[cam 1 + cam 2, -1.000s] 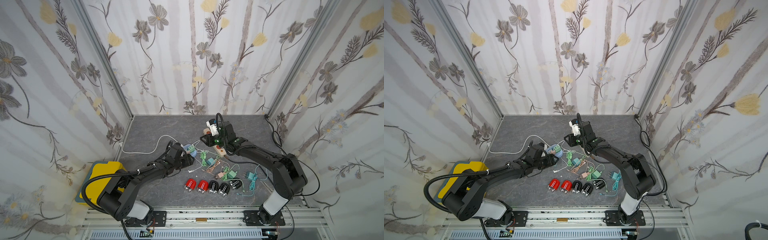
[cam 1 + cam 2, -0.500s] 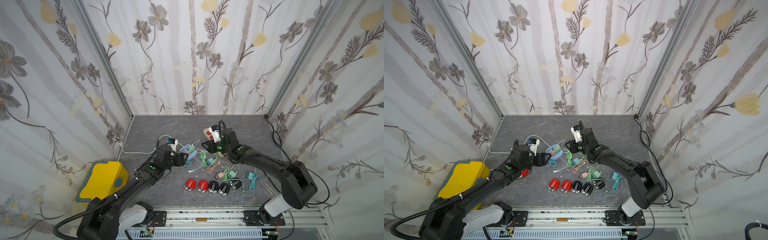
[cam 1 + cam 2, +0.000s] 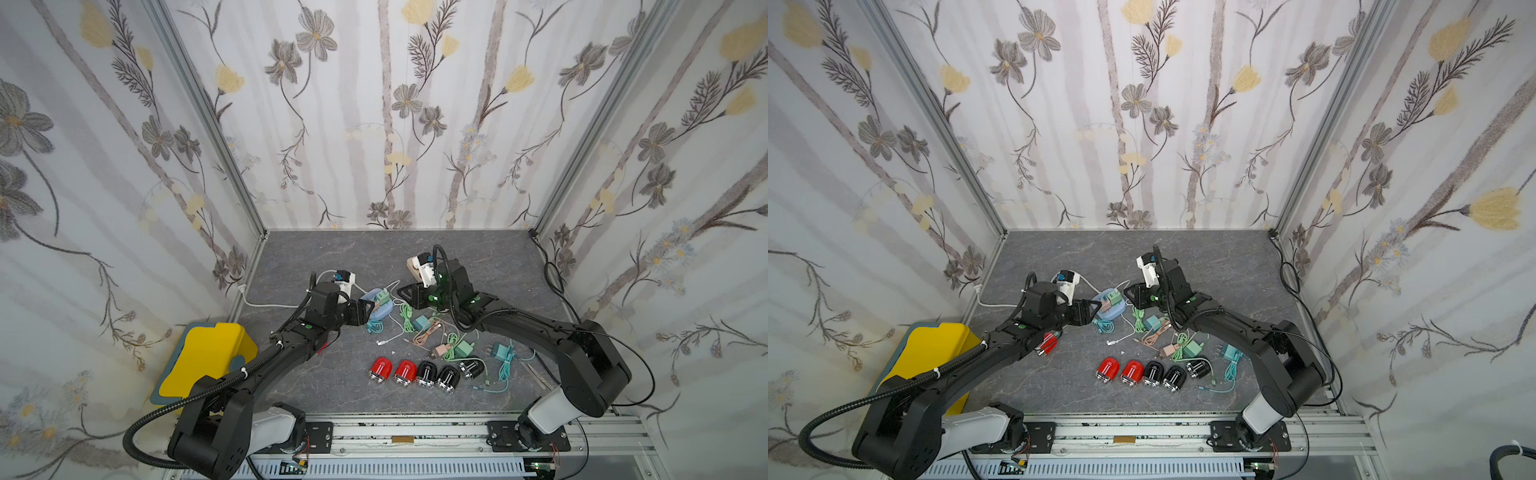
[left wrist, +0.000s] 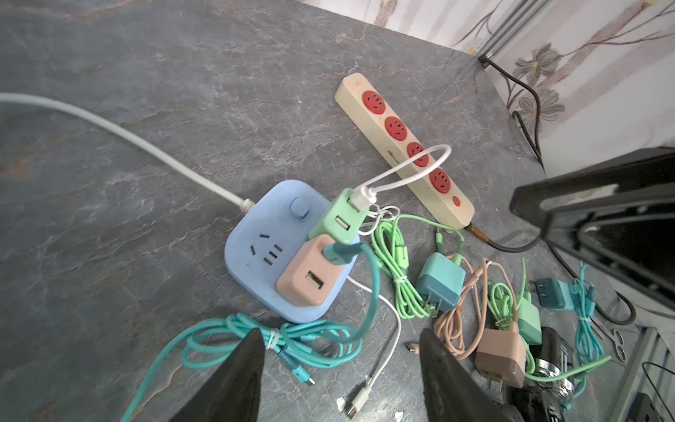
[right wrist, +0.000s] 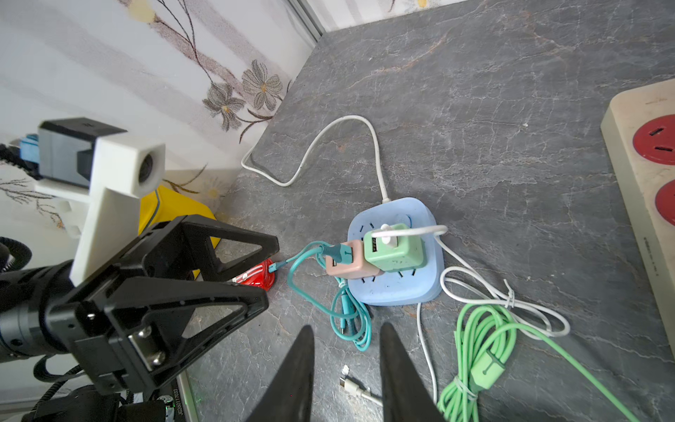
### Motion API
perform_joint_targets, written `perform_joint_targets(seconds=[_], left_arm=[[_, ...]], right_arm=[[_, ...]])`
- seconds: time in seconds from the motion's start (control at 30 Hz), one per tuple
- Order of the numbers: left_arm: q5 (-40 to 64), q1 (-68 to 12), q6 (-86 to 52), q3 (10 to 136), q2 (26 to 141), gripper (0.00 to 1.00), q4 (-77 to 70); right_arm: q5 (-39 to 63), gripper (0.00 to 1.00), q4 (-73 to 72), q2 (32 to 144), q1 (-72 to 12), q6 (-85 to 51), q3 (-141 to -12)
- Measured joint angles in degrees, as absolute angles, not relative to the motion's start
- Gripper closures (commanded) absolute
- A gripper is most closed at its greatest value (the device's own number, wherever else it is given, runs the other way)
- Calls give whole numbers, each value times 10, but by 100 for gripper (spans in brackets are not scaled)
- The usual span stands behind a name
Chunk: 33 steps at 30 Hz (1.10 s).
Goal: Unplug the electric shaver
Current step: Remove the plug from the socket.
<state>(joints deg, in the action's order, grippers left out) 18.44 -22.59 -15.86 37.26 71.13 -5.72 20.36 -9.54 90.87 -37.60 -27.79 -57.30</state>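
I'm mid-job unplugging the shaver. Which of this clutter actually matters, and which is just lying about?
Job: lone red shaver, teal cable reaching it, pink adapter, blue socket hub.
Lying about: five shavers in a row, beige power strip, green adapter, loose chargers, yellow box.

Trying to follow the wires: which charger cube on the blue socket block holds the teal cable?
The pink plastic charger cube: the teal braided cable plugs into it. The green plastic cube beside it carries a white cable instead.
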Motion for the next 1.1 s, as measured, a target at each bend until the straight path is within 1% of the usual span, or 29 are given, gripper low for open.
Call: perform_joint_targets(seconds=[0.17, 0.27, 0.63, 0.93, 1.1], left_arm=[[192, -233, -107, 444, 725, 33, -17], [191, -234, -69, 498, 753, 33, 39], [133, -268, 57, 704, 910, 32, 233], [79, -302, 87, 847, 1036, 32, 337], [59, -316, 95, 924, 1111, 36, 388]], right_arm=[[191, 73, -87, 907, -377, -273, -554], [192, 75, -91, 907, -378, -276, -534], [198, 74, -138, 894, -376, -325, -484], [196, 74, -139, 871, -368, -325, -458], [196, 74, -139, 867, -366, -325, -451]])
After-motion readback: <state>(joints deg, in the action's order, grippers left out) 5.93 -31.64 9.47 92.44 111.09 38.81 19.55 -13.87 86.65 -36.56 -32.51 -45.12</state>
